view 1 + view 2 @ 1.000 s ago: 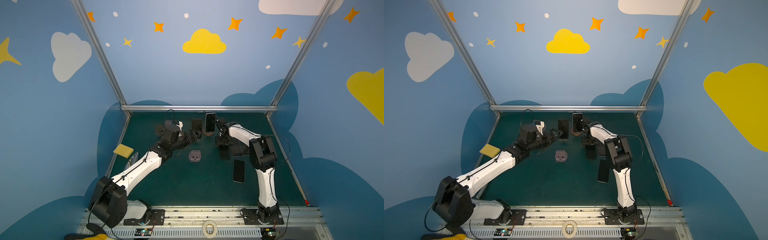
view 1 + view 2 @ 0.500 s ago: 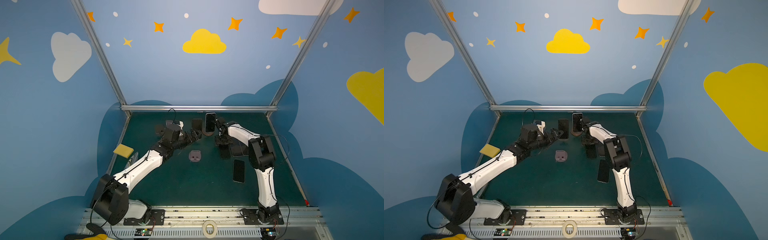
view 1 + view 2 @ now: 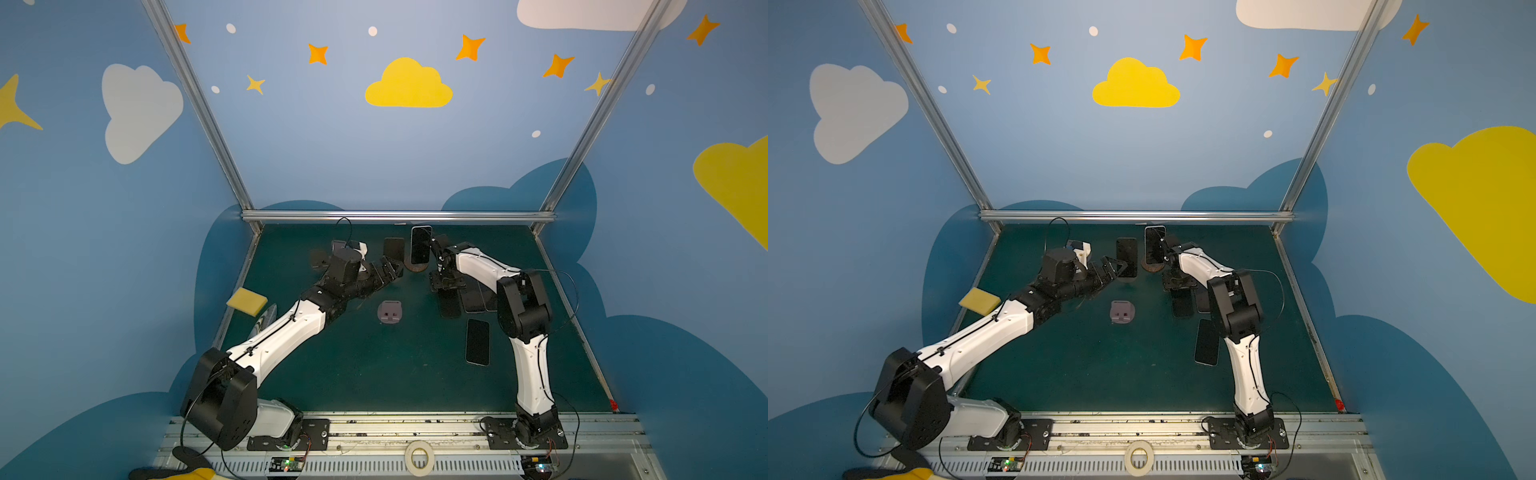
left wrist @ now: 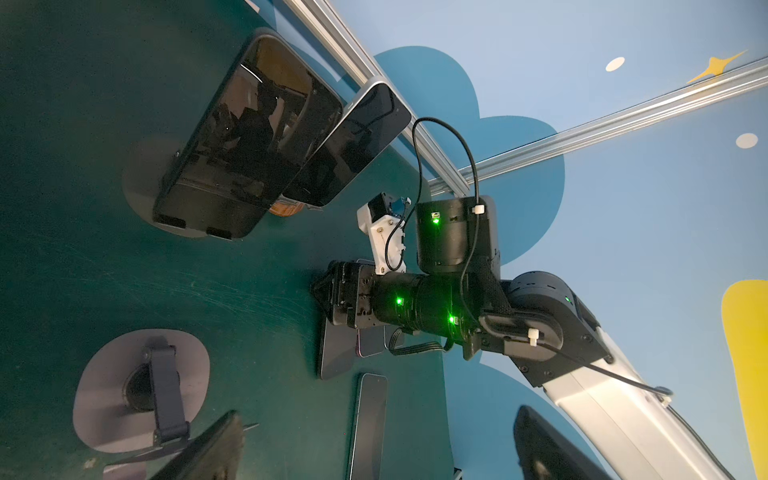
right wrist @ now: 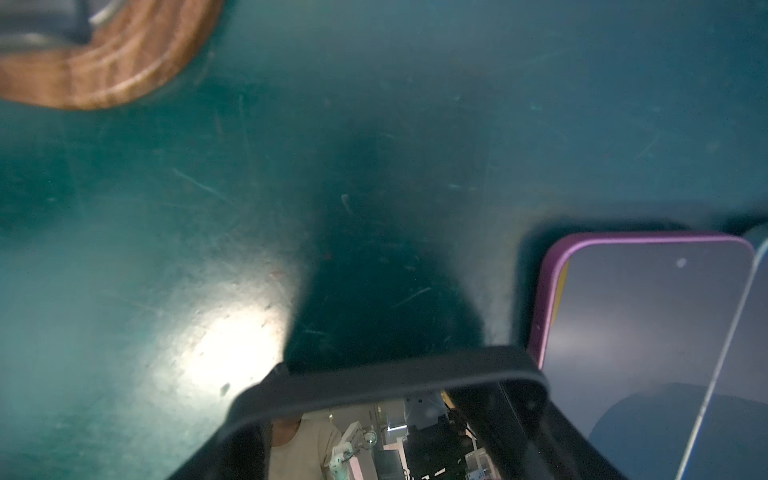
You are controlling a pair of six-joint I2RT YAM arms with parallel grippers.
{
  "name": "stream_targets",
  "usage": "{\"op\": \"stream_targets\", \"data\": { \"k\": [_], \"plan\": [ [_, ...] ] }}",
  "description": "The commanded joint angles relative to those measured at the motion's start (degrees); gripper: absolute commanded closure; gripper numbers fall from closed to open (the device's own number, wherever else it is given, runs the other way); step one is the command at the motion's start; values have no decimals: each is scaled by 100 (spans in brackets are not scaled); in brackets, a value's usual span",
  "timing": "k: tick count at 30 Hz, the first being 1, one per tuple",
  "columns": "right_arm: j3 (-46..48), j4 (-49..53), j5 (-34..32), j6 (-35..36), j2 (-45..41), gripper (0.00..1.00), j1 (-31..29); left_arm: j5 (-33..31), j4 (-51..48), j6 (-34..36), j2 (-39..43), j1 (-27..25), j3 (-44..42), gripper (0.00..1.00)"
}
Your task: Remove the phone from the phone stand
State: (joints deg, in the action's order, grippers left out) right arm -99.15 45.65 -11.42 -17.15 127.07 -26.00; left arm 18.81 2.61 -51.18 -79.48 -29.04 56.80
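The left fingers (image 3: 1109,266) are spread and empty at the dark phone (image 3: 393,249), which sits on a grey stand (image 4: 141,174) just left of the wooden stand (image 3: 417,267). A second phone (image 3: 420,245) stands upright on the wooden stand. Right of it, the right fingers (image 5: 536,419) appear to pinch a black-cased phone (image 5: 386,378) low over the worktop (image 3: 374,365). Judged status: one removal is nearly finished; two phones remain mounted.

A dark green table (image 3: 374,374) is carrying a yellow sponge (image 3: 246,301), a brown wooden stand (image 5: 104,62) and a purple-cased phone (image 5: 648,316).
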Motion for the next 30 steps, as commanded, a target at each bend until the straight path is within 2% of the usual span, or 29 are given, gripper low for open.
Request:
{"op": "stream_targets", "data": {
  "k": [1,30],
  "plan": [
    [-56,-34,-242,-24,196,29,52,-18,-41,130,-15,-30,121,0],
    [-42,-75,147,142,224,22,111,61,-15,282,99,-164,156,0]
  ]
}}
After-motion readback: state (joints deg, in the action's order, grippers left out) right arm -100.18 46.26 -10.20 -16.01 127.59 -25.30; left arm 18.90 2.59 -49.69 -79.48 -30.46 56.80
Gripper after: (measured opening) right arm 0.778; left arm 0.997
